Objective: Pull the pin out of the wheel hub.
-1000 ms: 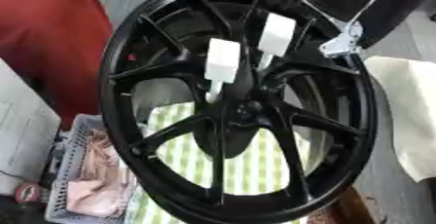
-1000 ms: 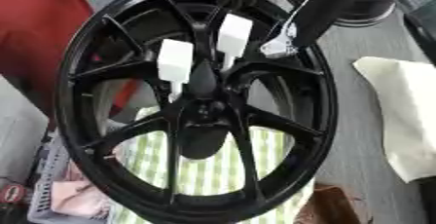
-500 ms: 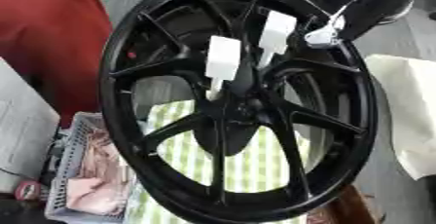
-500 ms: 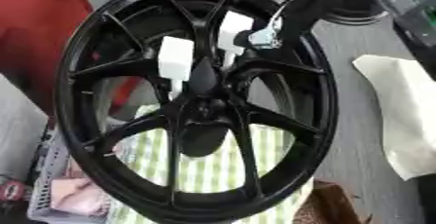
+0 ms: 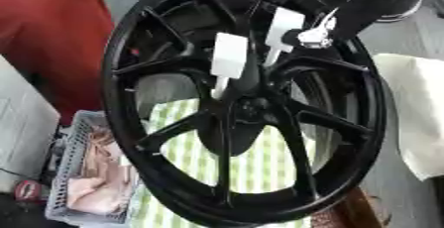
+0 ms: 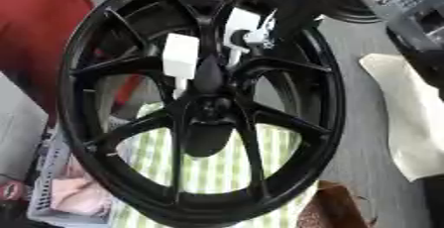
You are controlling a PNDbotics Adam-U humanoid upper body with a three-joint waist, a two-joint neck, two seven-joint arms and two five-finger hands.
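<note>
A black spoked wheel hub lies face up and fills most of both eye views. Two white block-shaped pins stick out near its centre: the left pin and, higher up, the right pin. My right hand, black with a silver tip, reaches in from the upper right. Its silver tip sits at the right pin's right edge, touching or nearly touching it. How the hand closes on the pin is hidden by blur. My left hand shows in neither view.
A green-and-white checked cloth lies under the wheel. A grey basket with pinkish contents sits at the lower left. A red mass rises at the upper left, a white cloth lies at the right, and dark equipment stands at the upper right.
My right hand has moved left and down to the right white pin. The wheel and both pins keep their places.
</note>
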